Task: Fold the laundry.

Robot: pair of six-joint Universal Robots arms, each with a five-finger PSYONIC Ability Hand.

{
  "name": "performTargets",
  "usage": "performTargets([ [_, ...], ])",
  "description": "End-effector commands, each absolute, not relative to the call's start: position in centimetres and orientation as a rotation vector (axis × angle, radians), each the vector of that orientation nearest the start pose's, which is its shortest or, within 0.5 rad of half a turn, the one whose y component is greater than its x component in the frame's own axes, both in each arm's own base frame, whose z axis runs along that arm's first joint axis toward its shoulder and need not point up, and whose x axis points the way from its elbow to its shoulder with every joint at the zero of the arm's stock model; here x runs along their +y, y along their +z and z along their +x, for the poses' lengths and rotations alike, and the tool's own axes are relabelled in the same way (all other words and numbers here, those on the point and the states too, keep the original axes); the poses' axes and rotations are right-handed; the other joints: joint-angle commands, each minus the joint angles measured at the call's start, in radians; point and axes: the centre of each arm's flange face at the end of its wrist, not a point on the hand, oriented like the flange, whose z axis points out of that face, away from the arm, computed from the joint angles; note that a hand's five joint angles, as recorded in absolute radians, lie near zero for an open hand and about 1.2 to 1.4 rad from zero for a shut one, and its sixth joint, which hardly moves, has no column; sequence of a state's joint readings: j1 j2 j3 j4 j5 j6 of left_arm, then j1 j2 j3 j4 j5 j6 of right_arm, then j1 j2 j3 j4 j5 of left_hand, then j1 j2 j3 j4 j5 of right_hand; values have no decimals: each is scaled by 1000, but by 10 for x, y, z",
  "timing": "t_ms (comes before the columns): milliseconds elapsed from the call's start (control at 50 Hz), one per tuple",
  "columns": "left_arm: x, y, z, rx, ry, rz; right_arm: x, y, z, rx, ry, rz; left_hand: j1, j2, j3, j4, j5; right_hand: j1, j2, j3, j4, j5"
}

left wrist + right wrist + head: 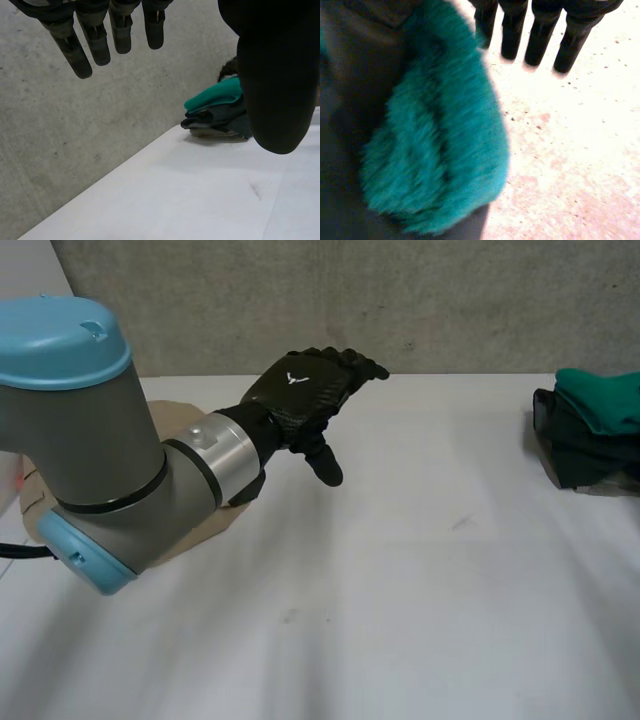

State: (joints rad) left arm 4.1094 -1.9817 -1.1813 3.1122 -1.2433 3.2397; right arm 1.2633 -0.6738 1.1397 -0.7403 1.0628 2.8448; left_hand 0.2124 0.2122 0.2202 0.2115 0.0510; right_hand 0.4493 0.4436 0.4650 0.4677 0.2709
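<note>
A stack of folded laundry sits at the table's far right edge, with a green cloth (605, 400) on top of dark cloths (580, 455). My left hand (300, 390) hovers over the table's back middle, far from the stack, open and holding nothing. In the left wrist view its fingers (95, 45) are straight, and the green cloth (215, 96) lies beyond them near the wall. My right hand (540, 35) is at the stack, its straight fingers beside the fuzzy green cloth (445, 150) with dark cloth (350, 75) next to it, and it grips neither.
The white table (400, 590) runs back to a grey concrete wall (400, 300). A brown flat piece (175, 535) lies on the table under my left arm.
</note>
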Motion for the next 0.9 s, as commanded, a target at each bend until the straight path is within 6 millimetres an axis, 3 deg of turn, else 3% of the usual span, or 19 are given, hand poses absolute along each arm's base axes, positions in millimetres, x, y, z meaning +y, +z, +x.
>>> performTargets([
  [20,-225,284,-359,-1674,1676,-951,-486,205,19,1996,-2568,-611,-14,-13,-21,-13,-27,-275,-269,-290,-293,-271],
  [160,-219,286,-361,-1658,1672,-960,-467,258,13,2058,-2575,-573,-14,-13,-21,-13,-27,-275,-269,-290,-293,-271],
  [240,-217,298,-359,-1626,1703,-953,-461,292,8,2084,-2676,-543,-14,-13,-21,-13,-27,-275,-269,-290,-293,-271],
  [320,-224,326,-352,-1574,1818,-911,-449,325,11,2086,-2852,-553,-11,-10,-18,-10,-24,-275,-269,-290,-293,-271],
  [360,-236,340,-343,-1589,1909,-847,-444,332,28,2053,-2878,-602,-11,-10,-18,-10,-24,-275,-269,-290,-293,-271],
  [380,-244,343,-338,-1616,1945,-810,-436,336,62,1982,-2871,-670,-14,-13,-21,-13,-27,-275,-269,-290,-293,-271],
  [400,-266,345,-321,-1702,2035,-727,-431,338,81,1936,-2861,-716,-16,-16,-24,-16,-30,-275,-269,-290,-293,-271],
  [440,-287,341,-301,-1811,2122,-657,-418,341,118,1847,-2835,-806,-19,-19,-27,-19,-33,-275,-269,-290,-293,-271],
  [460,-296,340,-291,-1857,2168,-641,-406,338,148,1783,-2797,-868,-19,-19,-27,-19,-33,-275,-269,-290,-293,-271],
  [480,-312,336,-275,-1943,2250,-643,-400,335,159,1764,-2777,-893,-22,-22,-30,-21,-35,-275,-269,-290,-293,-271],
  [520,-326,327,-263,-2022,2300,-710,-384,317,186,1761,-2694,-961,-25,-25,-33,-24,-38,-275,-269,-290,-293,-271],
  [600,-357,281,-243,-2229,2307,-996,-363,282,205,1833,-2556,-1057,-34,-34,-42,-33,-47,-275,-269,-290,-293,-271],
  [660,-390,242,-207,-2416,2272,-1141,-354,261,210,1887,-2479,-1101,-38,-38,-46,-37,-51,-275,-269,-290,-293,-271],
  [700,-405,222,-192,-2468,2244,-1165,-347,244,212,1934,-2411,-1133,-38,-38,-46,-37,-51,-275,-269,-290,-293,-271],
  [720,-418,201,-184,-2469,2215,-1172,-344,238,212,1947,-2389,-1138,-38,-38,-46,-37,-51,-275,-269,-290,-293,-271],
  [780,-430,175,-180,-2409,2173,-1210,-338,223,212,1988,-2329,-1144,-38,-38,-46,-37,-51,-275,-269,-290,-293,-271],
  [800,-437,156,-180,-2337,2140,-1247,-336,220,212,1997,-2316,-1149,-38,-38,-46,-37,-51,-275,-269,-290,-293,-271],
  [900,-453,126,-171,-2241,2104,-1268,-328,198,210,2052,-2247,-1160,132,132,124,133,119,-275,-269,-290,-293,-271],
])
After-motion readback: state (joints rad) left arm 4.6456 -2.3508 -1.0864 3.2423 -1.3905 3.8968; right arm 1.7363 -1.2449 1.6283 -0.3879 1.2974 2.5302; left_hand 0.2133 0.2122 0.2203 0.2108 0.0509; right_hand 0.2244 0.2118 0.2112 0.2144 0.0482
